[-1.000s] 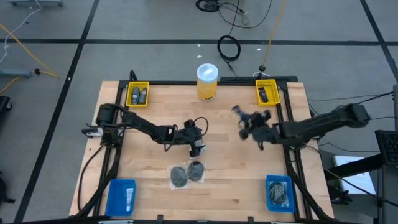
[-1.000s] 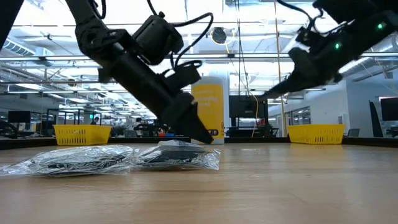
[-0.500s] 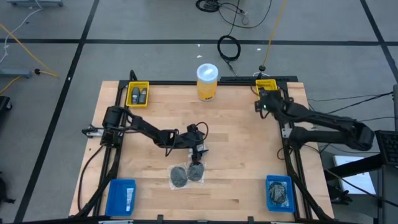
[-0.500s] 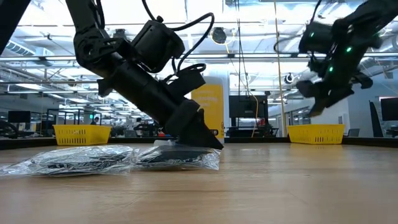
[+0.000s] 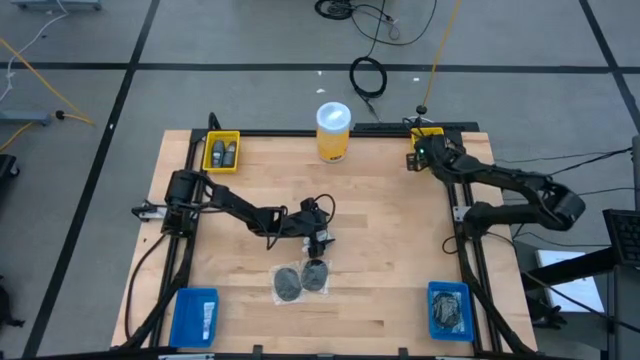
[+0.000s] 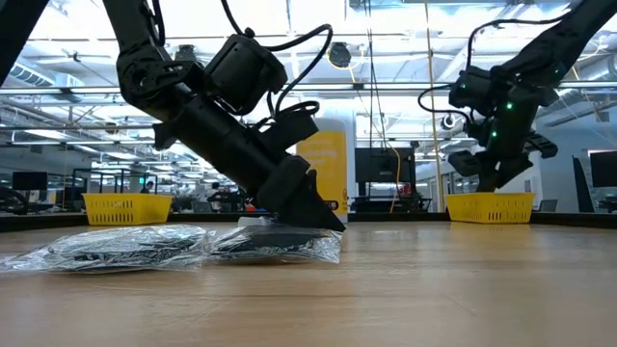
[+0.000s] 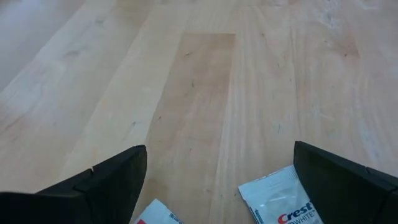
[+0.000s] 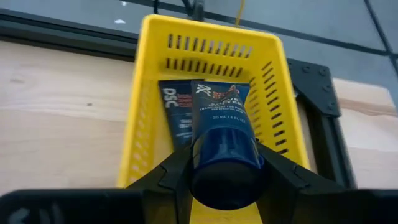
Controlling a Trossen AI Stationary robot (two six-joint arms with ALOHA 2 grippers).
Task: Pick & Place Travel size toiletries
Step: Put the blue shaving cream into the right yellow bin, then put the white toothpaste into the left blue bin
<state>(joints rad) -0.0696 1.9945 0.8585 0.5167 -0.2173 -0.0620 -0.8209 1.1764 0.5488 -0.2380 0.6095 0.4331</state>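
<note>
Two clear bags with grey mesh discs point(image 5: 288, 283) point(image 5: 316, 274) lie flat on the table's near middle; the low view shows them side by side point(image 6: 125, 246) point(image 6: 280, 243). My left gripper point(image 5: 318, 247) point(image 7: 221, 180) is open and slants down over the right-hand bag's far edge, with white Crest packets point(image 7: 280, 200) between its fingers. My right gripper point(image 5: 422, 152) point(image 8: 225, 177) is shut on a dark blue tube point(image 8: 217, 102) above the yellow bin point(image 8: 149, 130) at the far right corner. Another dark tube point(image 8: 176, 115) lies in that bin. My left gripper's fingertips point(image 6: 323, 222) stand low at the bag's far edge; whether they touch it, I cannot tell. My right gripper pinches the blue tube at its round cap end point(image 8: 225, 163) between both fingers. The tube lies along the fingers, points past them and reaches down into the bin.
A large yellow jar with a white lid point(image 5: 333, 132) stands at the far middle edge. A yellow bin point(image 5: 221, 152) at the far left holds two dark containers. Blue bins sit at the near left point(image 5: 195, 315) and near right point(image 5: 449, 310) corners. Bare wood lies between the arms.
My right gripper has swung from the table's middle toward the far right corner, carrying the tube, and now hangs over the yellow bin. My left gripper dropped slightly toward the bags a second ago and has kept still since.
</note>
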